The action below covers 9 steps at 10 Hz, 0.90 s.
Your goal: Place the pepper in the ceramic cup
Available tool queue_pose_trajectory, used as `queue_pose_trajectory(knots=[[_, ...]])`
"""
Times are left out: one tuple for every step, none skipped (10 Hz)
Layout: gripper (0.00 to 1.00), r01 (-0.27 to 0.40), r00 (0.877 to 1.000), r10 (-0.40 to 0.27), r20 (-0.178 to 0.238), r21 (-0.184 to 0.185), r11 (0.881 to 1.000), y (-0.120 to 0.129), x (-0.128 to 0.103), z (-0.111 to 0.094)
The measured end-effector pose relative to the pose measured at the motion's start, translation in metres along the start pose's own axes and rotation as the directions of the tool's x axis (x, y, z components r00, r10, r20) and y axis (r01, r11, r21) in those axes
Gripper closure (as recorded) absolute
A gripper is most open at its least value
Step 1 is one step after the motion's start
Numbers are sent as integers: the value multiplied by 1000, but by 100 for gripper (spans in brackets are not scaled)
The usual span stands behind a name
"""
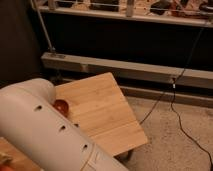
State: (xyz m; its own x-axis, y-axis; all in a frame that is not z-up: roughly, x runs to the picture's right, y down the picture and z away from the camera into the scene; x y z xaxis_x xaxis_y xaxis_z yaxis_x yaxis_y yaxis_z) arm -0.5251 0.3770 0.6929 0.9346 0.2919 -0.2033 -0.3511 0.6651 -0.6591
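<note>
1. White, rounded robot arm link with small dark holes (pixel 40 130) – fills the lower left and covers the near-left part of the tabletop.
2. Light bamboo-plank square tabletop (pixel 105 110) – turned corner-on, with its right corner over the floor.
3. Grey speckled floor (pixel 170 145) – on the right, with a thin black cable (pixel 175 107) trailing across it.
4. Grey metal rail (pixel 125 70) – runs along the dark wall behind the tabletop.
5. Round red-orange bowl (pixel 61 106) – on the tabletop, touching the arm's edge and partly hidden by it.
6. End effector – out of shot, so cannot tell whether it is spread or pressed together.
7. Small orange pepper – not visible, so cannot tell where it is.
</note>
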Motion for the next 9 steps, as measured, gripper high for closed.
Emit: queue_pose_trajectory(knots=[[83,6,1000,-6,-3,0,1000,1,-1,0],[96,14,1000,-13,-8,1,1000,3,-1,0],[99,17,1000,-17,-11,1,1000,3,-1,0],[100,18,1000,-18,-15,3,1000,3,-1,0],[100,19,1000,-19,-20,2,1000,5,-1,0],[100,25,999,-25,-26,4,1000,8,-2,-1],[100,26,999,-26,-36,10,1000,6,-1,-1],[100,26,999,-26,-41,13,1000,6,-1,-2],[100,28,999,-27,-45,16,999,6,-2,-3]])
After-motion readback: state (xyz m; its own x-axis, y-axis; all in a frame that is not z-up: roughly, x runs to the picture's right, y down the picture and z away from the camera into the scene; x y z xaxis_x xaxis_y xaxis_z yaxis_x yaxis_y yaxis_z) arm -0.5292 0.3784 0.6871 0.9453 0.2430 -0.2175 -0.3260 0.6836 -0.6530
